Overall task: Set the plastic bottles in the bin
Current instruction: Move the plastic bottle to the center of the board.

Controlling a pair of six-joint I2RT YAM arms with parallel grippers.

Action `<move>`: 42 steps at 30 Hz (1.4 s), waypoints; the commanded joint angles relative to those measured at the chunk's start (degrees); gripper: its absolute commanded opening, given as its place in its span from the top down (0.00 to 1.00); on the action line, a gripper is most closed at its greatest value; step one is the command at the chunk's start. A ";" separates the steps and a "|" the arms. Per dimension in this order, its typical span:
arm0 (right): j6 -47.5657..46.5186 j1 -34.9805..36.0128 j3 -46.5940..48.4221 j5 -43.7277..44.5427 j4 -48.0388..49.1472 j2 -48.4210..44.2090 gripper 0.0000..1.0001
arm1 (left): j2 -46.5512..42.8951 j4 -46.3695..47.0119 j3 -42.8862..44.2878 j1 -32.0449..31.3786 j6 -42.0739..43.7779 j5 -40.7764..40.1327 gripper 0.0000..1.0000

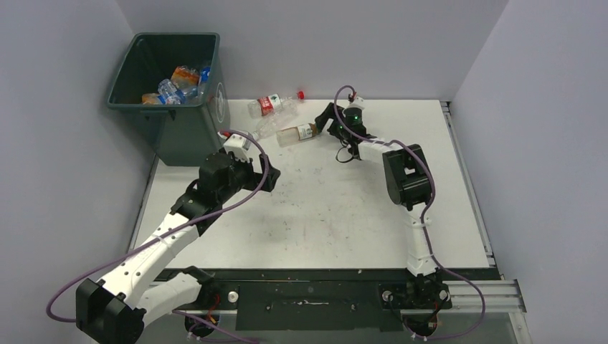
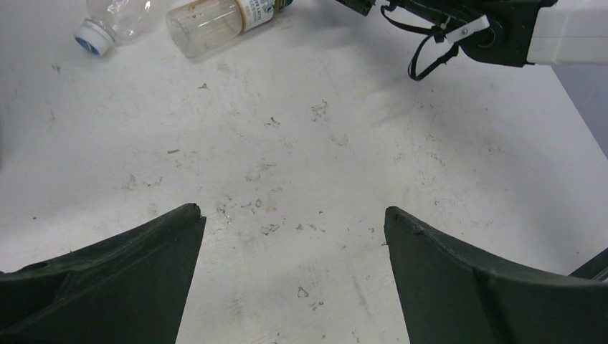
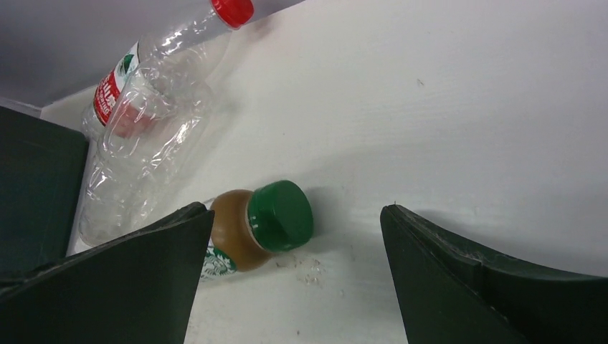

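Note:
A brown bottle with a green cap [image 3: 262,222] lies on its side at the back of the table [image 1: 297,133]. My right gripper [image 3: 294,211] stands open around its cap end, the cap close to the left finger, not gripped. Two clear bottles lie beyond it: one with a red label and red cap [image 3: 165,64], one crushed with a blue cap [image 2: 93,36]. The dark bin [image 1: 172,93] stands at the far left with several bottles [image 1: 179,80] inside. My left gripper [image 2: 294,215] hangs open over bare table [image 1: 271,178], below the bin.
Grey walls close the table at the back and both sides. The bin's dark wall [image 3: 36,193] shows just left of the clear bottles. The right arm's wrist and cable [image 2: 495,29] reach across the far table. The white surface [image 1: 337,208] is scuffed.

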 commanded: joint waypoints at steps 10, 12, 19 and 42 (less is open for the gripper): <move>-9.15 0.28 24.41 -14.16 0.05 15.23 0.07 | 0.50 4.44 -1.47 -0.72 -3.69 3.40 0.04; -10.02 0.44 24.83 -15.37 -0.11 15.65 0.06 | -0.26 5.01 -2.10 -0.97 -3.65 3.24 0.04; -12.25 2.64 16.85 -17.04 -0.25 10.73 0.02 | -1.34 4.57 -1.81 -1.81 -3.79 3.21 0.04; -8.41 9.92 -32.85 -9.46 15.21 -21.39 0.13 | -3.15 3.67 -2.67 -4.42 -2.71 -1.06 0.04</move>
